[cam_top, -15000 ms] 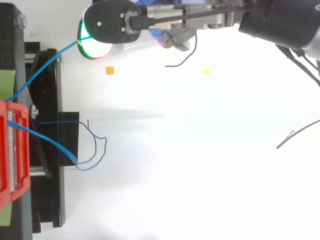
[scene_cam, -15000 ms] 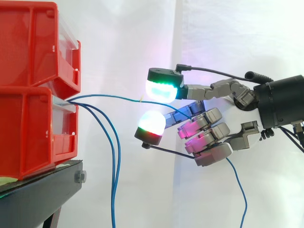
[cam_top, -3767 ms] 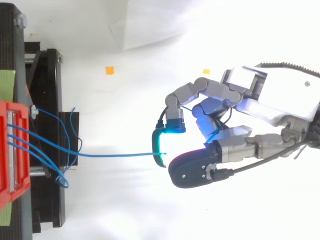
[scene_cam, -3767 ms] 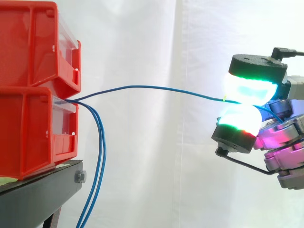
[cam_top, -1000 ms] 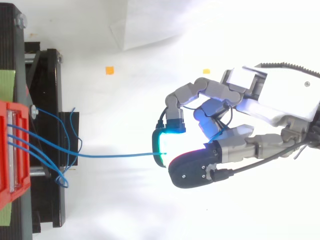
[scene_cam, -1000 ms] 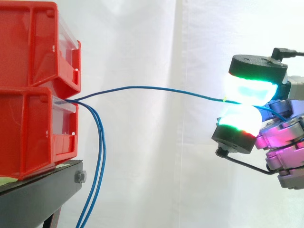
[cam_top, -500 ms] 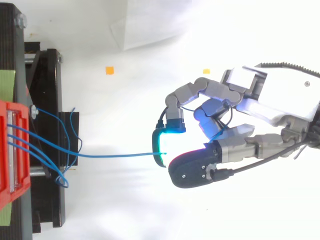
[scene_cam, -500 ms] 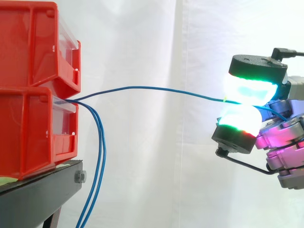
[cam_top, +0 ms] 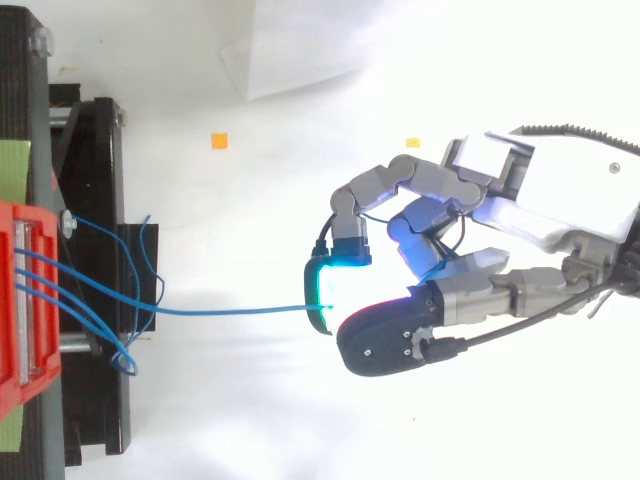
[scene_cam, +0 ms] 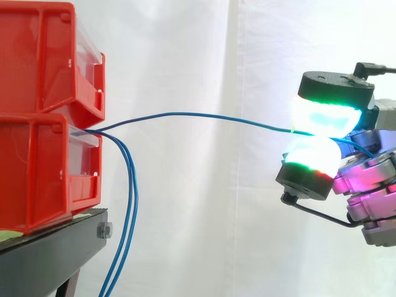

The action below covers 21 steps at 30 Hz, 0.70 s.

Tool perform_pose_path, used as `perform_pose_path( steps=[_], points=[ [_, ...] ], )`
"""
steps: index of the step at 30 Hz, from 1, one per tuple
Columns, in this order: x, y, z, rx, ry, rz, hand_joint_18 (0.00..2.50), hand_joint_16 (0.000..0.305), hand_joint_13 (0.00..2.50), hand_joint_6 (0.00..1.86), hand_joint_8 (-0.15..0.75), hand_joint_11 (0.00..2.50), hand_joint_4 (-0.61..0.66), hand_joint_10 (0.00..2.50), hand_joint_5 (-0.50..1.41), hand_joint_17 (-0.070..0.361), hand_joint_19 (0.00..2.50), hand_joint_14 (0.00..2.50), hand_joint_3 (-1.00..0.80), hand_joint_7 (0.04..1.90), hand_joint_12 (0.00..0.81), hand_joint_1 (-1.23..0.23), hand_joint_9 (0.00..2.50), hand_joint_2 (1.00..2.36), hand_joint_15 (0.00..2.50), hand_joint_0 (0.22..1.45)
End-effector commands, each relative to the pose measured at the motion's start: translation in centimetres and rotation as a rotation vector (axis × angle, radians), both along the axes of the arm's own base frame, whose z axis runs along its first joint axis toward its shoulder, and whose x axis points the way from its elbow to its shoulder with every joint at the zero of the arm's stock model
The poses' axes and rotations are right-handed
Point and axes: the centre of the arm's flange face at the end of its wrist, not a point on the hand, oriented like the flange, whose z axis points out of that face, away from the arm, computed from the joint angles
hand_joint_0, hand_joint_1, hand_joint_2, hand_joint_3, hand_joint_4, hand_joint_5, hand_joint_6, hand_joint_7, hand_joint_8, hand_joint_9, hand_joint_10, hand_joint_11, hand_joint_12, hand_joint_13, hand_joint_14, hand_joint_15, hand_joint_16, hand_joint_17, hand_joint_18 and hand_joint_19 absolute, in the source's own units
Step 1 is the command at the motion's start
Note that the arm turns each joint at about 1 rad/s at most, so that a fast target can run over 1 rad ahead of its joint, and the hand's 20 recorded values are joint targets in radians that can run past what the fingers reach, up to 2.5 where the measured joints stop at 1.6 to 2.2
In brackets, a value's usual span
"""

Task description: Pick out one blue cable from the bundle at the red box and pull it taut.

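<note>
**Clerk:** Condition of the hand?

**Inspector:** The hand stands well apart from the bins; fifteen seconds ago it was near them. Two glowing pads are pressed together, pinching the blue cable. The other fingers are curled in behind. No movement noted over the last four seconds.

**Clerk:** And the cable itself?

**Inspector:** It runs from the mouth of the lower red bin through open air to the pinch. It was slack before and is now drawn out. From above it bends near the bin, then looks straight, and from the side it shows a shallow arch. In my judgement one cable has been singled out and is nearly taut. A little more draw away from the bin should flatten the arch. The loose blue cables hang down beside the black stand, clear of the hand.

**Clerk:** Further back?

**Inspector:** The upper red bin sits stacked on the lower one. Under the work is a white floor with a small orange marker on it. A white curtain closes off the room behind
</note>
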Motion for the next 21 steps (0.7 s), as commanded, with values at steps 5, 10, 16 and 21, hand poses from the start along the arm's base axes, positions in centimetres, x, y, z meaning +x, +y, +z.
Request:
perform_pose_path(
  steps=[5, 10, 16, 21],
  points=[
    [0.00, 0.00, 0.00, 0.000, 0.000, 0.000, 1.26, 0.033, 1.04, 0.97, 0.254, 1.40, -0.24, 2.50, -0.19, 0.074, 1.64, 2.50, 0.02, 1.34, 0.299, -0.77, 0.95, 1.03, 1.34, 0.72],
    [0.00, 0.00, 0.00, 0.000, 0.000, 0.000, 1.26, 0.032, 1.03, 0.97, 0.261, 1.38, -0.24, 2.50, -0.19, 0.073, 1.65, 2.50, 0.01, 1.34, 0.296, -0.77, 0.96, 1.03, 1.34, 0.72],
    [0.00, 0.00, 0.00, 0.000, 0.000, 0.000, 1.26, 0.032, 1.04, 0.97, 0.255, 1.39, -0.24, 2.50, -0.19, 0.073, 1.64, 2.50, 0.01, 1.34, 0.299, -0.77, 0.96, 1.03, 1.34, 0.72],
    [0.00, 0.00, 0.00, 0.000, 0.000, 0.000, 1.26, 0.033, 1.04, 0.97, 0.254, 1.39, -0.24, 2.50, -0.19, 0.075, 1.63, 2.50, 0.01, 1.34, 0.301, -0.77, 0.96, 1.03, 1.37, 0.72]
  ],
)
